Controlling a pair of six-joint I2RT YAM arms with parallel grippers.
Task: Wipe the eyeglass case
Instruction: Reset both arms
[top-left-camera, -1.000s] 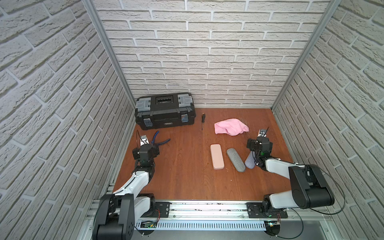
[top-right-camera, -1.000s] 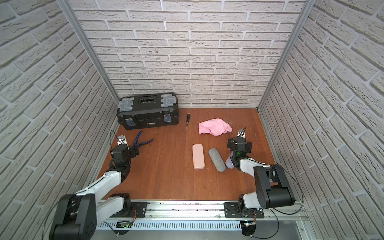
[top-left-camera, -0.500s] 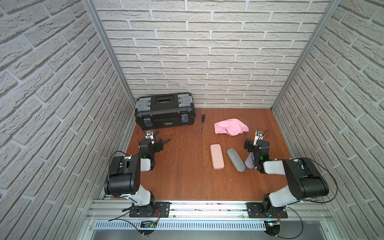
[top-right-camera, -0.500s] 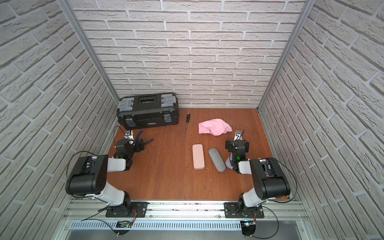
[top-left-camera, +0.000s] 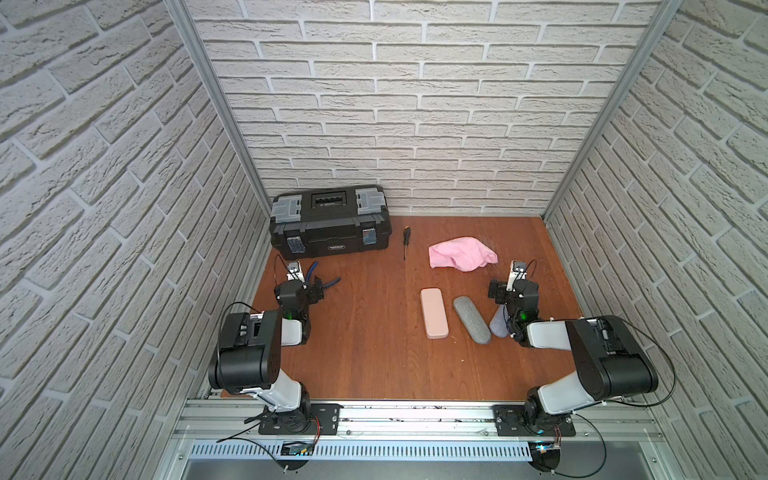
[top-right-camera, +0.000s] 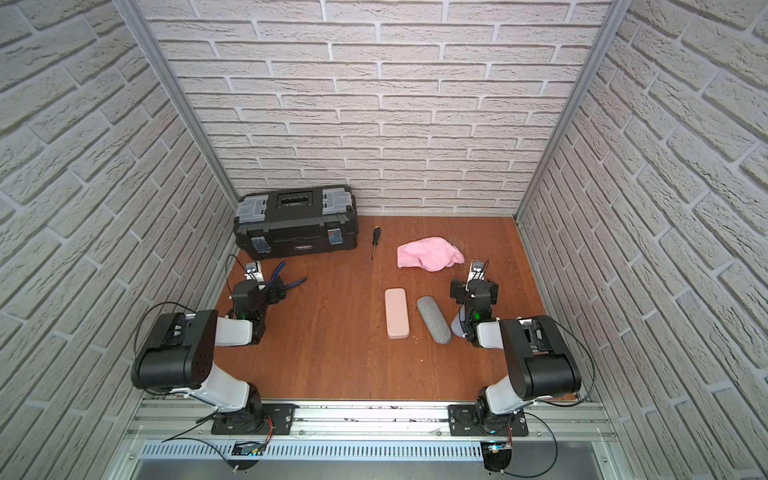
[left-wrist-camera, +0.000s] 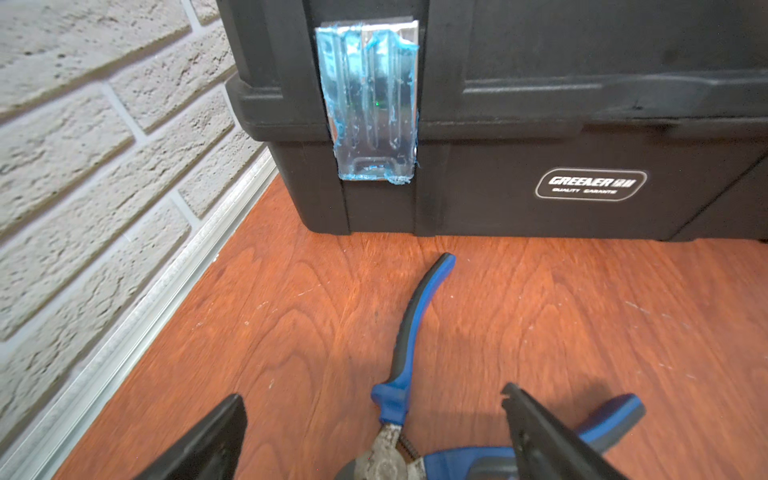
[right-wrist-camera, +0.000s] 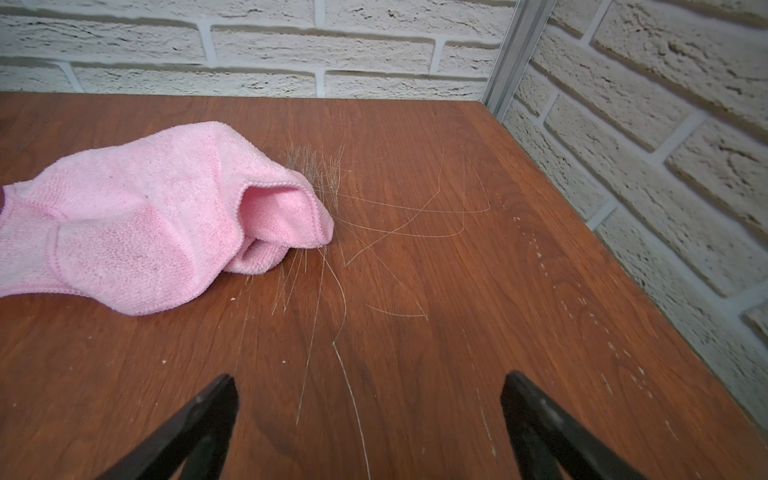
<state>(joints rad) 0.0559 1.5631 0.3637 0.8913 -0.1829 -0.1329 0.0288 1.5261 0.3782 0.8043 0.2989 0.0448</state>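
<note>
Two cases lie flat and parallel just to 3 o'clock of the middle of the tabletop (top-left-camera: 365, 353): a pink case (top-left-camera: 434, 312) and a grey case (top-left-camera: 471, 319). Their tops are free, which I think makes them easy to wipe. Which one is meant I cannot say. A bluish case (top-left-camera: 496, 326) is half hidden under the right arm.

The cloth (right-wrist-camera: 137, 224) lies crumpled at 1 o'clock, just ahead of the right hand (right-wrist-camera: 370, 377), which is wide and empty. Probably the hand must take the cloth first. The left hand (left-wrist-camera: 372, 395) is also wide and holds nothing. It is above the pliers (left-wrist-camera: 409, 332) at 10 o'clock, facing the toolbox (left-wrist-camera: 540, 124).

Only the right wrist view shows clearly the thin hairs (right-wrist-camera: 324, 174) around the cloth, but it shows no case. Only the top views show all the cases.
</note>
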